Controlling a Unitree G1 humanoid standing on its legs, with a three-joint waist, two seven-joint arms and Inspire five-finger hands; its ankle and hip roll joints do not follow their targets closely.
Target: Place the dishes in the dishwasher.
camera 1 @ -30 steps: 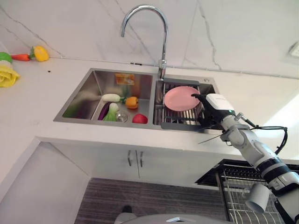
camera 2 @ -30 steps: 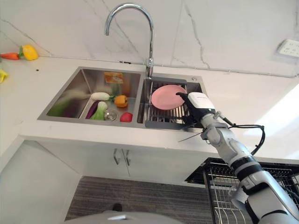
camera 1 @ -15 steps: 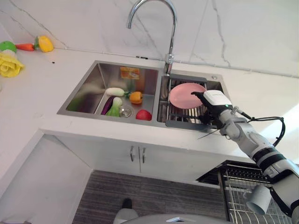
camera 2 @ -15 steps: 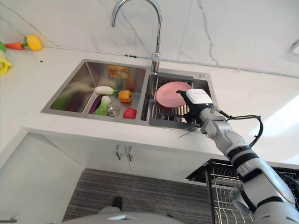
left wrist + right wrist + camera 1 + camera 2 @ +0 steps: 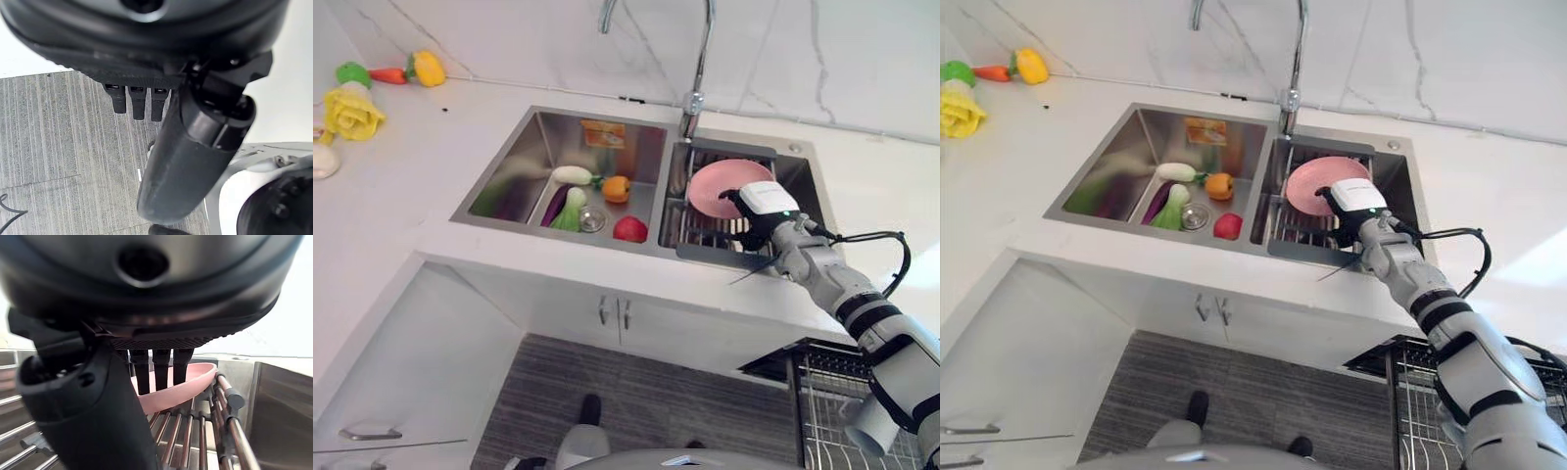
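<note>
Pink plate [image 5: 727, 188]: leaning tilted on the wire drying rack [image 5: 705, 230] in the right basin of the steel sink [image 5: 499, 181], beneath the faucet [image 5: 691, 98]
Right hand [image 5: 756, 209]: just beside the plate's near rim, fingers [image 5: 156, 367] straight and extended over the rim toward the plate face, thumb forward below; relaxed, nothing grasped
Key relation: plate directly ahead of the fingers, rim edge-on to the palm; right hand much the nearer
Left hand [image 5: 161, 98]: hanging over the floor, fingers straight, empty
Dishwasher rack [image 5: 832, 411]: pulled out below the counter, at lower right
Left basin: toy vegetables [image 5: 578, 196], not dishes
</note>
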